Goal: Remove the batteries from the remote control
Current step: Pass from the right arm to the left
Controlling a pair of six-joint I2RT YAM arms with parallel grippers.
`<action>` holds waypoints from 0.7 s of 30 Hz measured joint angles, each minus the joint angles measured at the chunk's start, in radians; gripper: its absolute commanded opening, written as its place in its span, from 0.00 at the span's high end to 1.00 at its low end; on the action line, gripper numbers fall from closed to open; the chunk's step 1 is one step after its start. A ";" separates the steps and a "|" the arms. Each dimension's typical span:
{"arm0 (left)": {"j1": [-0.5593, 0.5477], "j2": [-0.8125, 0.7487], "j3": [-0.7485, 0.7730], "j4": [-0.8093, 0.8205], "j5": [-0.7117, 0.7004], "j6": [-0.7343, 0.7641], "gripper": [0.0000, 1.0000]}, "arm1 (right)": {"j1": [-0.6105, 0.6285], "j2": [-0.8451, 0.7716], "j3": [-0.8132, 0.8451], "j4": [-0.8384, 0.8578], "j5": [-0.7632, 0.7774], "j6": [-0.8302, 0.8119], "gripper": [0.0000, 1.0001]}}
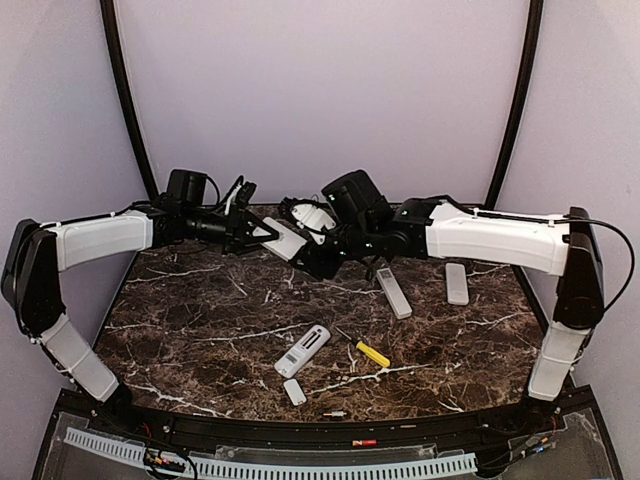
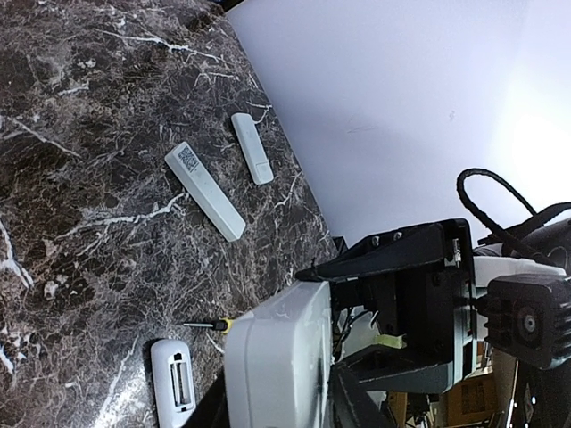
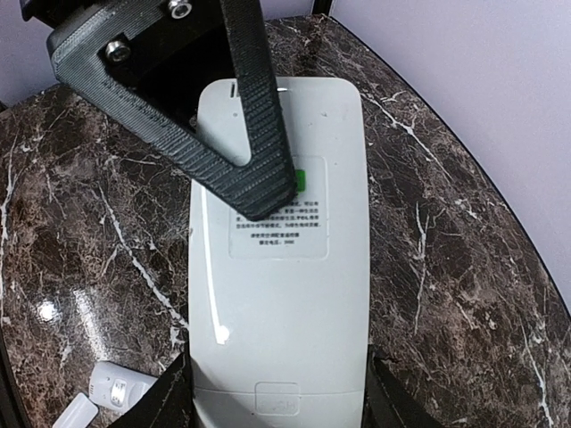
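Right gripper (image 3: 278,403) clamps remote (image 3: 278,294) midair; left gripper (image 1: 262,237) touches its back, grip unclear.

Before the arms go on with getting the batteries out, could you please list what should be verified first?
1. Right pincer grips remote: ok, it sits between the fingers.
2. Left pincer on remote: ok, one finger rests on the label; clamped or not, cannot tell.
3. Battery bay opened: not ok, the back looks closed.
4. Batteries exposed: not ok, none visible.
5. Screwdriver free: ok, lying untouched on the table.
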 measured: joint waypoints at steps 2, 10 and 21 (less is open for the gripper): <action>0.000 0.009 0.000 -0.005 0.004 0.001 0.76 | 0.000 0.016 0.014 -0.003 0.006 -0.008 0.75; 0.000 0.020 0.003 -0.013 0.026 -0.006 0.90 | 0.000 0.041 0.020 -0.012 0.017 -0.017 0.74; 0.002 0.021 0.003 -0.019 0.016 0.001 1.00 | 0.000 0.029 0.000 0.023 0.017 0.027 0.11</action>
